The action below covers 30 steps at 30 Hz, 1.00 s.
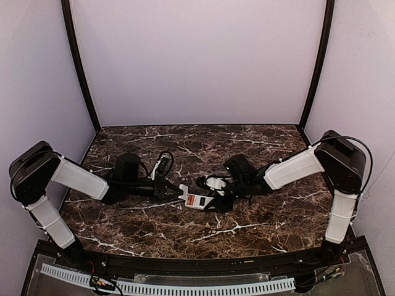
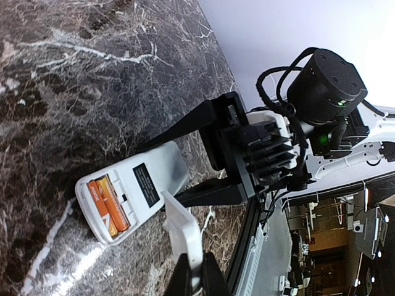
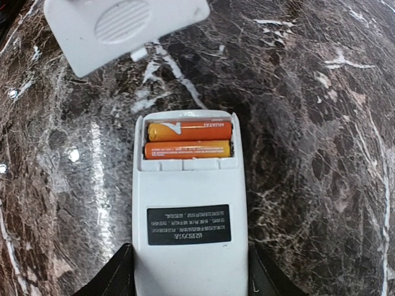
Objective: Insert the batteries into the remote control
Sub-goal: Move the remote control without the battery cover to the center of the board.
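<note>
The white remote control point(image 3: 188, 197) lies back up on the marble, its battery bay open. Two orange batteries point(image 3: 188, 140) lie side by side in the bay. They also show in the left wrist view point(image 2: 108, 206). My right gripper point(image 3: 190, 274) is shut on the remote's lower end, one black finger on each side. My left gripper point(image 2: 196, 259) is shut on the small white cover plate point(image 2: 182, 225) and holds it edge-up just beside the remote point(image 2: 148, 182). The cover plate shows at the top of the right wrist view point(image 3: 123, 28), beyond the bay. From above, both grippers meet at the remote point(image 1: 196, 200).
The dark marble tabletop point(image 1: 247, 222) is ringed by lilac walls. A black front rail point(image 1: 203, 262) runs along the near edge. The right arm's wrist and cables point(image 2: 321, 86) loom close behind the remote in the left wrist view.
</note>
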{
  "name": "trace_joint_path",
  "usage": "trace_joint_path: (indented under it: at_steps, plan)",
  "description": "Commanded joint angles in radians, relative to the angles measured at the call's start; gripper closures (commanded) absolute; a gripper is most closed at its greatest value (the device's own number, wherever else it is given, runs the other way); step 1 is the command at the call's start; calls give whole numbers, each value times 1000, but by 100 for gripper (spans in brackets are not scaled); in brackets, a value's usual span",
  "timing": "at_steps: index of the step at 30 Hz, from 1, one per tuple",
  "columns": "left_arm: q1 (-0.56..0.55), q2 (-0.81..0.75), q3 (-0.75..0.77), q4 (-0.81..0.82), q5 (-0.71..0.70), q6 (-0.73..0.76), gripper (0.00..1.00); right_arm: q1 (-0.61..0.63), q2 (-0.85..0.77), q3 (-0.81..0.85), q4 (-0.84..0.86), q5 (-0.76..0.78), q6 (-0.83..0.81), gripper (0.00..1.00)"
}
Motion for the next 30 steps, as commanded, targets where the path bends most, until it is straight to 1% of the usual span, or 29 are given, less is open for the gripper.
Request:
trace_joint_path:
  at_steps: [1,6,12,17,30]
  plan:
    - [7,35,78,-137,27,101,100,-62,33,11,-19,58,-38,62]
    - [7,95,129,-120,41,82,100,-66,49,20,-10,39,-49,62]
    - [6,147,190,-194,53,96,99,-67,51,18,-6,28,-49,62]
    - [6,176,206,-196,63,84,100,-67,57,17,-3,16,-51,63]
    - [6,219,219,-137,89,44,100,-67,61,16,3,-25,-58,64]
